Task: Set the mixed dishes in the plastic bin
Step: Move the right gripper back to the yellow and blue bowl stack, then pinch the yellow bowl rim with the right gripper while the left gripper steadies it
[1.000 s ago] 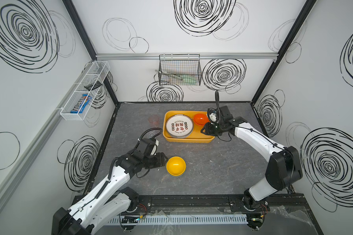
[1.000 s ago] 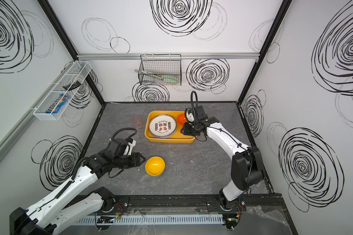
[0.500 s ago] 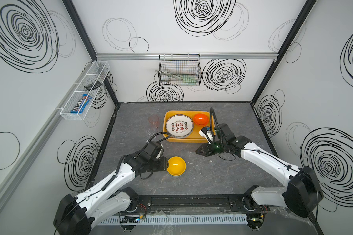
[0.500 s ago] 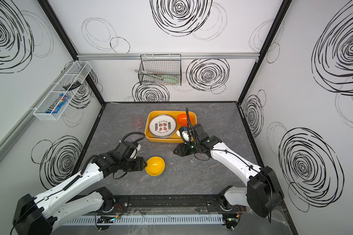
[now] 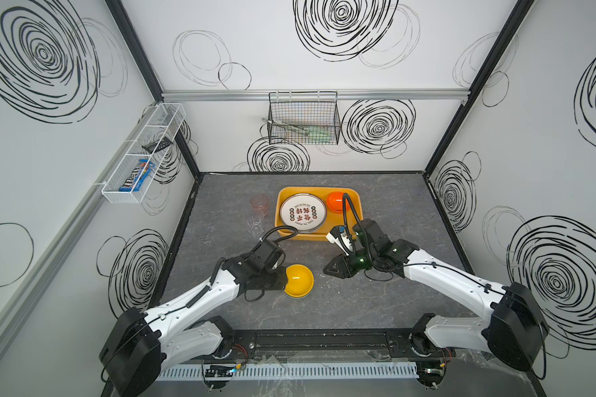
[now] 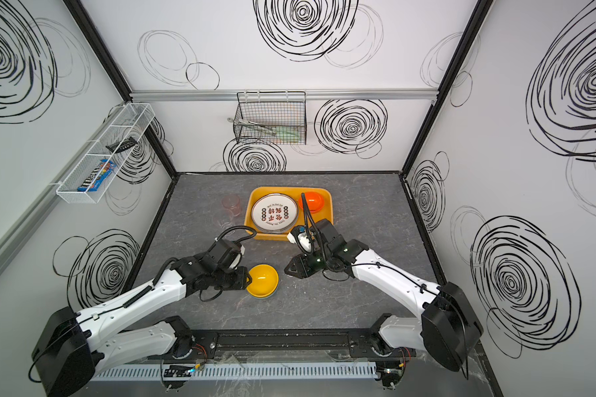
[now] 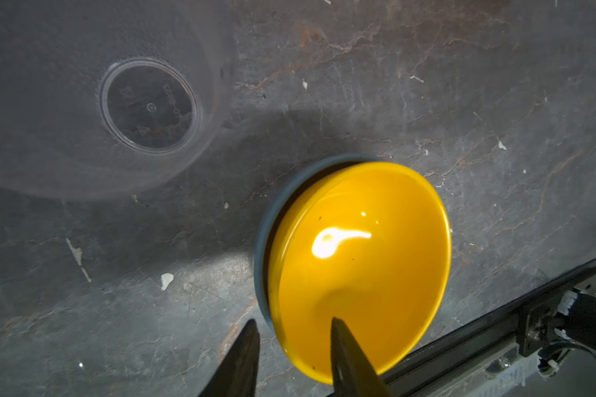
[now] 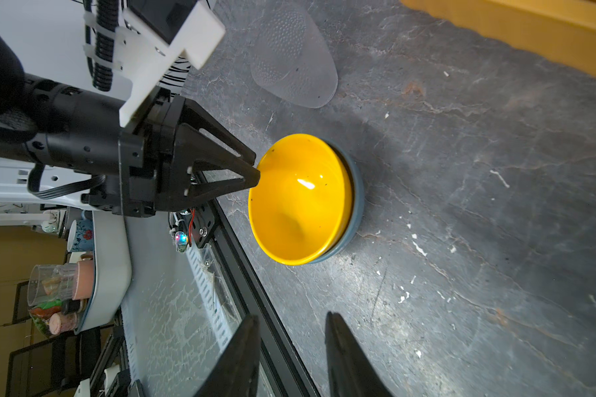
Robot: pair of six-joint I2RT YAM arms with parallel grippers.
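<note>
Left wrist view: yellow bowl [image 7: 358, 261] sits nested in a blue bowl [image 7: 260, 240], and the pair rests on the counter [image 7: 427, 86]. Left tool [image 7: 293, 330] straddles the rim of the stack, one finger over the yellow inside, the other outside the blue wall. Jaws stand part-way apart. Cannot tell whether the pads bear on the rim yet.

Both top views: the stack lies near the counter's front edge, about mid-width. Plastic bin [image 5: 317, 188] sits toward the back edge, well apart from the stack. It holds a white plate [image 5: 302, 214] with red-black characters and an orange bowl [image 5: 336, 202] in its back right corner. Pinkish cup [image 5: 259, 202] and clear cup [image 5: 254, 221] stand on the counter just beside the bin's left wall, not yet in.

Right tool [image 5: 326, 271] hovers low over bare counter near the stack, on its right-edge side. Right wrist view shows its jaws apart with nothing between them.

Step in hand (judgement): pick-up of the nested bowls by the left arm, at the closing stage. Two items are binned; two bowls and two cups are left.

Next move calls for:
- A firm pinch through both walls, otherwise the yellow bowl alone may lift out.
- A straight lift, then a carry toward the back edge over the bin's front wall.
- Set-down in the free space beside the plate.
- The right tool out of that path.
</note>
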